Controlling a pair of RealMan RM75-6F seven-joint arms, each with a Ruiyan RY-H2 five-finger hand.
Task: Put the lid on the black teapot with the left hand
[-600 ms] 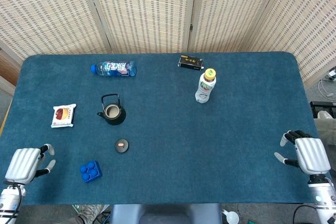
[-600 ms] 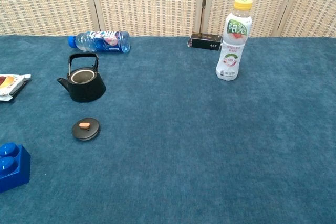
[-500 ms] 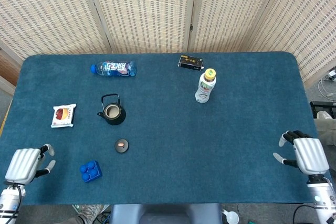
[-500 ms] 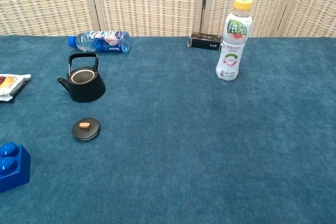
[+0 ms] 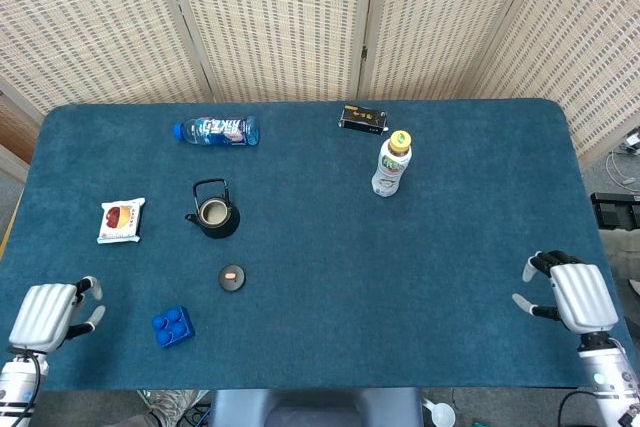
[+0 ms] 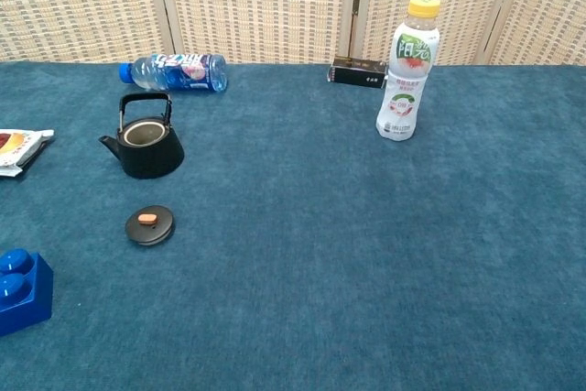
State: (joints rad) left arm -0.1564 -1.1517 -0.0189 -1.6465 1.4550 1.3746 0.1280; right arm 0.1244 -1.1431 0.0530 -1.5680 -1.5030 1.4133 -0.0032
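**Two hands idle, lid not yet lifted**

Lid (image 5: 231, 276): flat on the blue worktop (image 5: 420, 277), orange knob up, just in front of the black teapot (image 5: 213, 216) and apart from it. Teapot upright, mouth uncovered, bail handle raised, spout toward the left edge.

Left hand (image 5: 50, 314): at the near-left corner, holding nothing, fingers loosely curled with gaps between. Lid lies ahead of it and inward. Clearly the nearer hand. Right hand (image 5: 570, 292) at the near-right edge, well apart from the lid, fingers spread, nothing held.

Blue block (image 5: 172, 326) sits between left hand and lid, a bit nearer the front edge; a low reach would likely brush it. Snack packet (image 5: 121, 220) lies left of the teapot. Lying water bottle (image 5: 215, 130), upright drink bottle (image 5: 391, 164) and small black box (image 5: 362, 119) stand behind, out of the way.
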